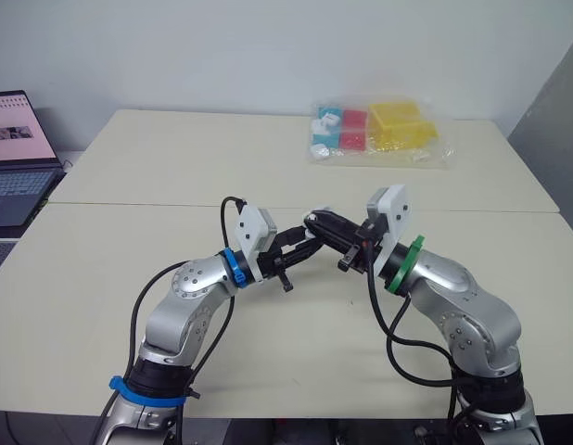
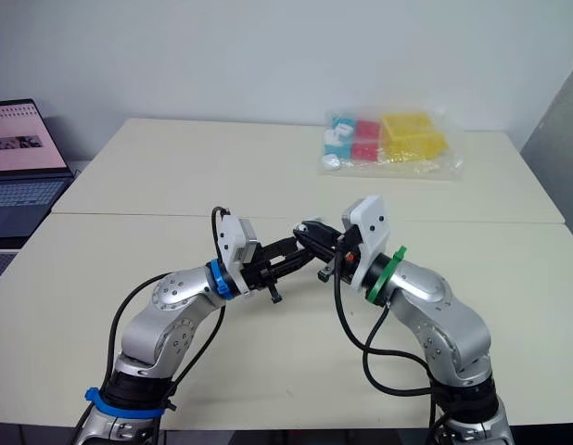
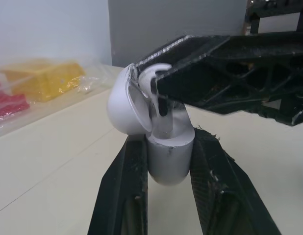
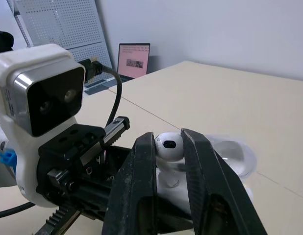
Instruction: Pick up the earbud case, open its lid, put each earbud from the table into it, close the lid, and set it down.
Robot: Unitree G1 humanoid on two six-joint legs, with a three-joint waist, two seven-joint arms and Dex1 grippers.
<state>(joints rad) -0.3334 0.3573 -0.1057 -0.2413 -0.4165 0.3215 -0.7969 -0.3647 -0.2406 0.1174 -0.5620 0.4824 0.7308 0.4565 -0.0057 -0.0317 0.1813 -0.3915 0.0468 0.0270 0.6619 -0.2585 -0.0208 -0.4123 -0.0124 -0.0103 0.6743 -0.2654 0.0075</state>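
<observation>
In the left wrist view, the white earbud case [image 3: 168,159] stands upright between the two black fingers of my left gripper [image 3: 167,142], which is shut on it. Its lid [image 3: 123,105] is swung open. My right gripper [image 4: 168,141] is shut on a white earbud [image 4: 169,147] and holds it right over the open case [image 4: 173,186], with the earbud's stem [image 3: 161,120] reaching down into the case. The two grippers meet above the middle of the table, left gripper [image 1: 303,243] and right gripper [image 1: 319,224] tip to tip.
A clear plastic bag [image 1: 379,130] holding yellow, red and blue boxes lies at the far right of the table [image 1: 175,167]. An open laptop [image 1: 18,153] stands off the table's left side.
</observation>
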